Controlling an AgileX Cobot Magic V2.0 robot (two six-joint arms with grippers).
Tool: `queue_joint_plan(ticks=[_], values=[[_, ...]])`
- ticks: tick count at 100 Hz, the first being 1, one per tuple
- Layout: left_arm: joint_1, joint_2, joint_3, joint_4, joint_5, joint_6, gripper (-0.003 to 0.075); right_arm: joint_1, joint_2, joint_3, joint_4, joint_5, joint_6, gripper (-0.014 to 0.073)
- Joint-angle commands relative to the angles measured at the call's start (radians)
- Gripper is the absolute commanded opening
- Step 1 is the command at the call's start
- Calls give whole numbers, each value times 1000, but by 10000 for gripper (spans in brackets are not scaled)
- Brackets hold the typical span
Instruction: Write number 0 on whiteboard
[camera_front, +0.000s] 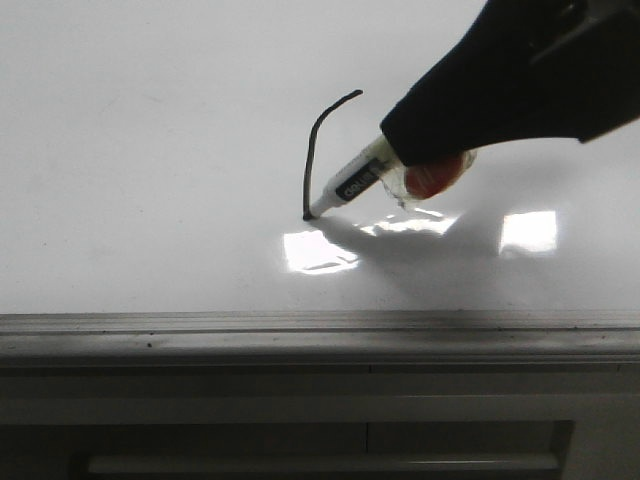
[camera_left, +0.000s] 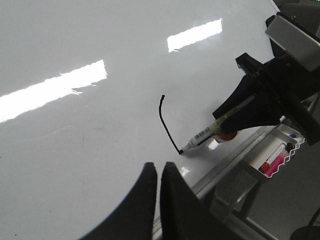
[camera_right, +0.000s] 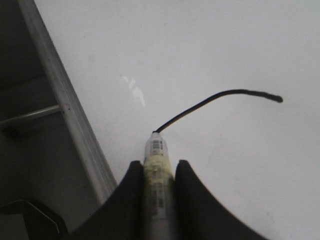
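Note:
The whiteboard (camera_front: 150, 200) fills most of each view, glossy white with a grey frame edge (camera_front: 300, 335) at the front. On it is a black curved stroke (camera_front: 316, 145), only one side arc of the number 0; it also shows in the left wrist view (camera_left: 167, 126) and right wrist view (camera_right: 220, 100). My right gripper (camera_right: 158, 167) is shut on a white marker (camera_front: 350, 185), tip touching the board at the stroke's lower end (camera_front: 307, 216). My left gripper (camera_left: 156, 170) is shut and empty, hovering over the board near its front edge.
Bright rectangular light glare (camera_front: 527, 232) lies on the board near the marker. A small white tray with pink and other markers (camera_left: 277, 155) hangs at the board's edge, seen in the left wrist view. A grey ledge (camera_front: 320, 410) runs below the frame.

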Motion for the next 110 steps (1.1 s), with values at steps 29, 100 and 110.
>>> queue_joint_plan(ticks=[29,100,110], values=[[-5,9,-27,2,-78,-9,-20,-6,-28,-23,-584,191,563,-54],[-5,9,-27,2,-82,-9,-20,-6,-32,-206,-978,316,916,-55],[-5,9,-27,2,-82,-9,-20,2,13,-240,-976,304,916,-55]])
